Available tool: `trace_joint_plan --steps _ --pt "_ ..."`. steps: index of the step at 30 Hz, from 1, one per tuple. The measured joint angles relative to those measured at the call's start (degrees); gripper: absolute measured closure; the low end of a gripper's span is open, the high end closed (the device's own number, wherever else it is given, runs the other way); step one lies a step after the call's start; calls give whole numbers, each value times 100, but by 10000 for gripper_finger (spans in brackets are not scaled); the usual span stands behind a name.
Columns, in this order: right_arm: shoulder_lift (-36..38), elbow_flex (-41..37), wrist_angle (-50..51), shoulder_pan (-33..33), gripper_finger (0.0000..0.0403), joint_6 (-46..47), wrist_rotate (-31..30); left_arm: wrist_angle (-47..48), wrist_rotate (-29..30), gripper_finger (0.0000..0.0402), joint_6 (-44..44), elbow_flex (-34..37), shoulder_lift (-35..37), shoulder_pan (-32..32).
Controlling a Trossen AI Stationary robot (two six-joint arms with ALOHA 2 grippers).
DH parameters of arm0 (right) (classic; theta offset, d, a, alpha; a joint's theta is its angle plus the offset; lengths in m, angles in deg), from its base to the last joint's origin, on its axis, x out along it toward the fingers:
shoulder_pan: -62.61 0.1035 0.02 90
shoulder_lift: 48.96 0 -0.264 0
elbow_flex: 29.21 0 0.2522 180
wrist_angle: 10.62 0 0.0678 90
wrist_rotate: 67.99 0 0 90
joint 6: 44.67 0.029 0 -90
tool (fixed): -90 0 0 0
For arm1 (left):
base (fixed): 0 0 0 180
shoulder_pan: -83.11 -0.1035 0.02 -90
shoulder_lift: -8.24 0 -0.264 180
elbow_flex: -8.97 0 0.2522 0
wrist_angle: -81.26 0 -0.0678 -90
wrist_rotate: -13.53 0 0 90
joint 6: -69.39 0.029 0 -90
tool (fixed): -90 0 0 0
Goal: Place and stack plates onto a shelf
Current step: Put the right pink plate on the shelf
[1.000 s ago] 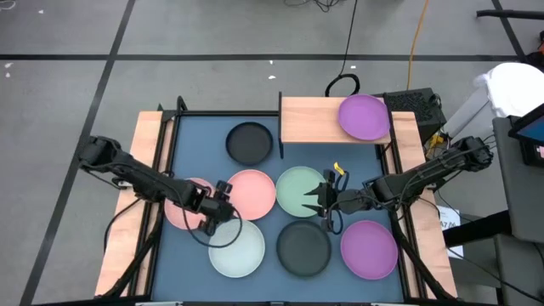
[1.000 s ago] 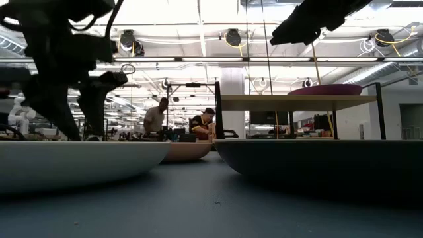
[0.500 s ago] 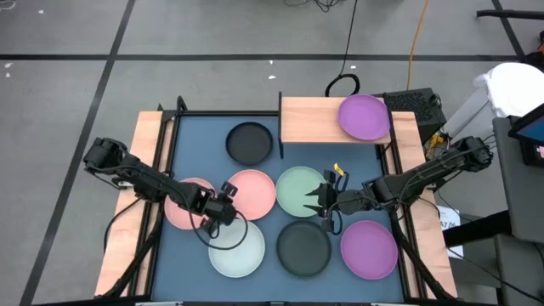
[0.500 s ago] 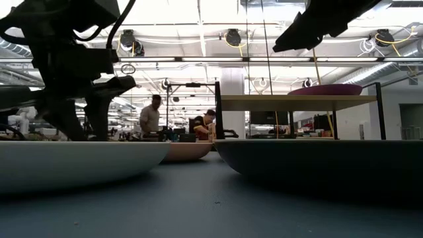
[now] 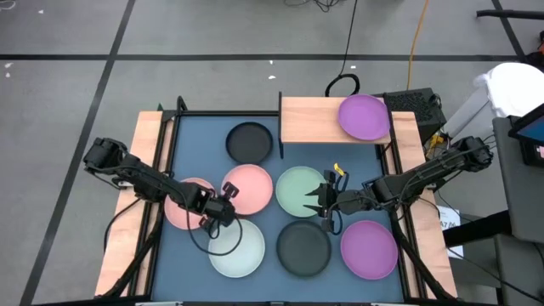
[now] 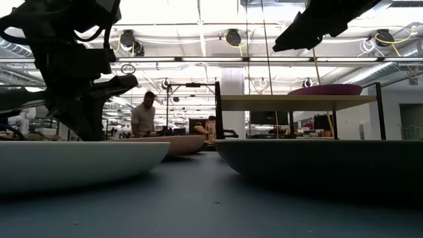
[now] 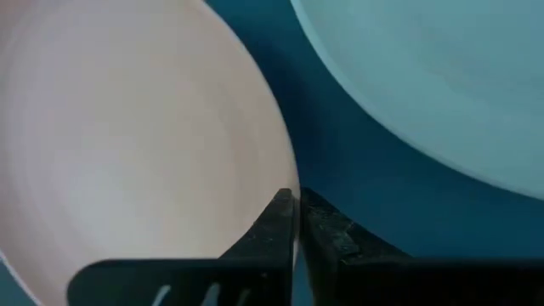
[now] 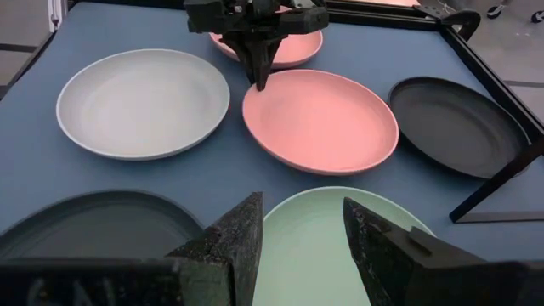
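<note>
My left gripper [image 5: 223, 204] is shut on the rim of a pink plate [image 5: 248, 189] in the middle of the blue table. Under the left arm lies a second pink plate [image 5: 185, 204]. A whitish plate [image 5: 236, 246] sits nearer. My right gripper [image 5: 321, 202] stands open and still at the pale green plate's [image 5: 300, 190] right edge, its fingers well above the rim [image 8: 297, 223]. One purple plate [image 5: 364, 116] rests on the light-wood shelf [image 5: 310, 121] at the far right. My left gripper pinches the pink plate's rim [image 7: 287, 185] on its near-left side, one finger over the inside and one outside [image 8: 259, 75]. The fingers slant down from the table's left. The plate lies almost level on the blue surface.
Dark grey plates lie at the far middle [image 5: 250, 142] and the near middle [image 5: 304, 247], and a second purple plate [image 5: 369, 248] at the near right. The shelf's dark post [image 5: 280, 127] stands beside the far grey plate. People stand in the room behind.
My left gripper has moved a little toward the pink plate and shut on its rim. The plate has shifted slightly toward the far edge. My right arm has kept still.
</note>
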Motion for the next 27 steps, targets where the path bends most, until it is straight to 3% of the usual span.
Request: trace_joint_plan --steps 8,17,21,27 --pt "173 -2 94 0 255 -7 4 173 -2 392 25 -188 11 1" --pt "769 -2 886 75 255 321 19 1017 197 393 380 -1419 24 0" --pt "1245 -2 1564 297 255 542 323 1078 444 393 827 -1918 24 -4" --pt "1905 -2 2093 727 263 1121 112 984 781 393 1560 -2652 24 -165"
